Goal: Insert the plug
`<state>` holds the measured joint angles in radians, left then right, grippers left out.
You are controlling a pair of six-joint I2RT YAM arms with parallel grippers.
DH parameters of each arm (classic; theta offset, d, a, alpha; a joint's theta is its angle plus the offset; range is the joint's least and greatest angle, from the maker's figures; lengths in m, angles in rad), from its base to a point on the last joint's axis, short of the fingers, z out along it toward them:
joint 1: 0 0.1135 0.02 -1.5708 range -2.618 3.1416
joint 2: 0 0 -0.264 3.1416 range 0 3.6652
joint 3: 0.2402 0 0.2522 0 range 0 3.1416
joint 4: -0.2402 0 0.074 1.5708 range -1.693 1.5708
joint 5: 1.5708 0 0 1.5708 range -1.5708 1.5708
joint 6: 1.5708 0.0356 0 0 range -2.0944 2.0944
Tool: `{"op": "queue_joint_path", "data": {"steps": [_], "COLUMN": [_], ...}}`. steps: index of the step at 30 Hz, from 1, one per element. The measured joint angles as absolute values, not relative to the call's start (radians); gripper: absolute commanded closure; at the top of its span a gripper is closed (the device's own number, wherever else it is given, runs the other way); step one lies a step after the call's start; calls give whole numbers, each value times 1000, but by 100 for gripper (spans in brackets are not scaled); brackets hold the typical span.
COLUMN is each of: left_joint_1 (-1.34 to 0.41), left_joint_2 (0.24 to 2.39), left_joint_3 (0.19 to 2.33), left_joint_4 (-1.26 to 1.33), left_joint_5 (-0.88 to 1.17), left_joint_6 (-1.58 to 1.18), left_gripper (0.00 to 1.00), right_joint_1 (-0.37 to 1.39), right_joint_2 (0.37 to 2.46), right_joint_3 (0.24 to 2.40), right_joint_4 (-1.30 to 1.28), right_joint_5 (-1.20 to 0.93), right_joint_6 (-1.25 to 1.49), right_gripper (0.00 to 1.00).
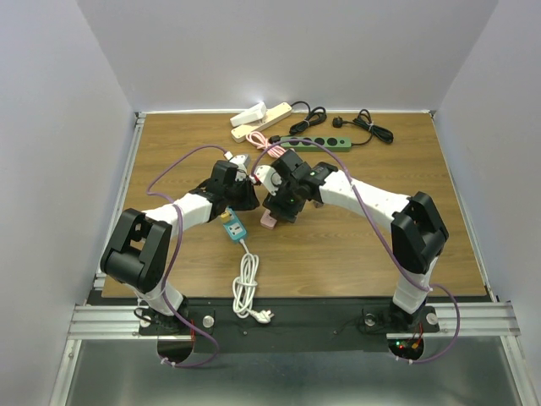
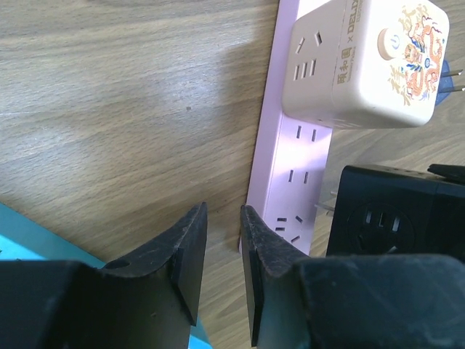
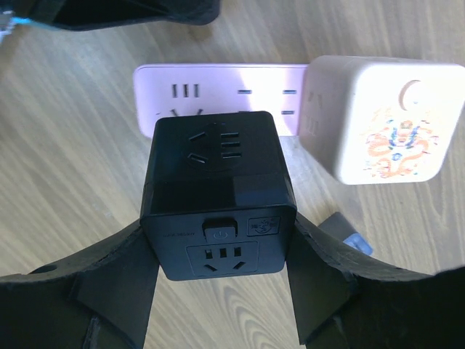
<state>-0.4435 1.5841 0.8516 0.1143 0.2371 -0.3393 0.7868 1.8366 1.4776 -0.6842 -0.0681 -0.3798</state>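
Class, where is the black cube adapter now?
In the right wrist view, the black cube adapter sits in the right gripper at one end of the pink power strip, the beige cube adapter beside it.

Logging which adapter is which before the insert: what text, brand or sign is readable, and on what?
"× DEL…" on the side of the beige cube adapter; the last letters are unclear.
Chinese characters beside it and on its dragon-printed face: too blurred to read.
Power symbol on the button of the black cube adapter; the label beside it is too small to read.
On the pink power strip: no text seen.
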Motion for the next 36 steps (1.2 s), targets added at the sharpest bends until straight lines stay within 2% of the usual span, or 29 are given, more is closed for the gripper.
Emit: {"op": "queue_joint_path", "data": {"steps": [19,36], "left_joint_1": [-432,-413], "left_joint_2": [1584,1583], "left_joint_3": [852,852], "left_joint_4": [111,104], "left_joint_5": [247,244], "left_joint_6": [-337,-337], "left_gripper": [62,60], "right_joint_1": [807,813], "right_joint_2": [1879,1949], "right_joint_3": [1589,1641], "right_joint_4": [-757,-815], "right_joint_5": [-159,-110], "right_joint_6": [-382,-378], "right_gripper": [100,100]}}
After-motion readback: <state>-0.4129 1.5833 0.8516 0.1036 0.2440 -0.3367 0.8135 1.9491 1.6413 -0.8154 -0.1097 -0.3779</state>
